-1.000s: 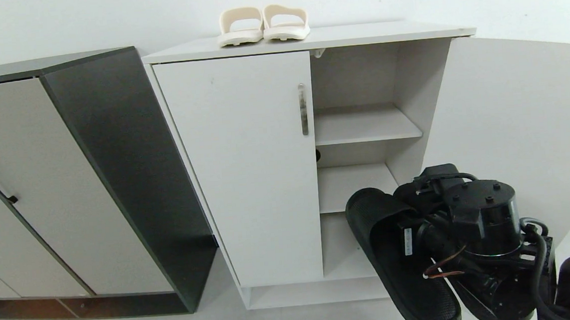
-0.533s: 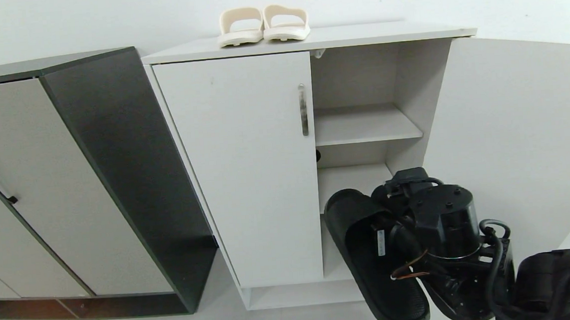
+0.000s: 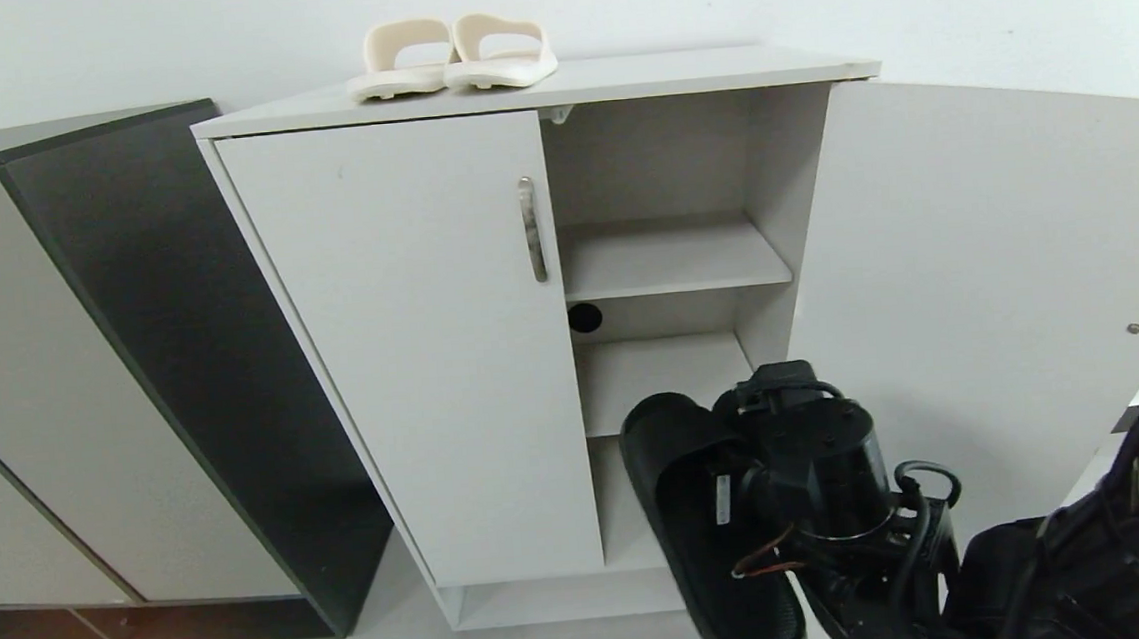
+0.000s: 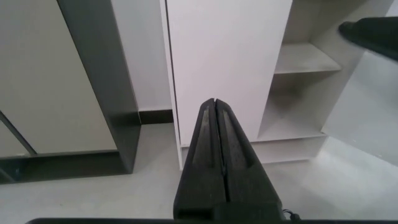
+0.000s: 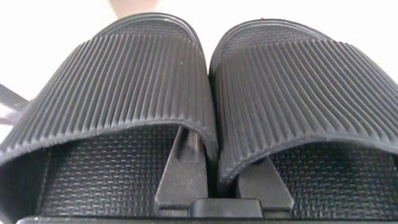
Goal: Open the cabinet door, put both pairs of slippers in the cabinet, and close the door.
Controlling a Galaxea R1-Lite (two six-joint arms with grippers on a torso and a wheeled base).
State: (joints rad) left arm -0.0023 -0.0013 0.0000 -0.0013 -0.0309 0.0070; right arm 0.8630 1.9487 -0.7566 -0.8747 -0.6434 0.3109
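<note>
- Step in hand: we judge it to be the stowing of the first pair. The cabinet (image 3: 533, 86) has its open door (image 3: 976, 261) swung wide. The closed door (image 3: 411, 351) covers the other half.
- The right gripper (image 5: 214, 165) holds the black slippers (image 5: 124, 81) side by side. Its fingers (image 5: 183, 171) reach in under the straps, one per slipper, and pinch the two adjoining strap walls between them.
- Location of the load: the pair hangs in front of the opening, toes pointing away from the fingers toward the middle shelf (image 3: 659, 378) and the bottom shelf (image 3: 624, 526). By our reading it is not yet inside.
- The left gripper (image 4: 214, 106) carries nothing, its fingers pressed together. Beyond their tips, well apart, lies the foot of the closed door.
- The cream slippers (image 3: 451, 55) sit on the cabinet top, far above and beyond the right fingers, not yet handled.
- Next move, in our judgement: carry the pair forward toe-first into a free compartment, clearing the closed door's edge and the shelf front. Then set the soles flat and spread the fingers.
- Not verifiable: in the head view the wrist covers the right fingers and most of one black slipper, and the heels are cut off. The interior behind the closed door is hidden. We cannot identify a dark round mark (image 3: 584, 316) under the upper shelf (image 3: 670, 257).
</note>
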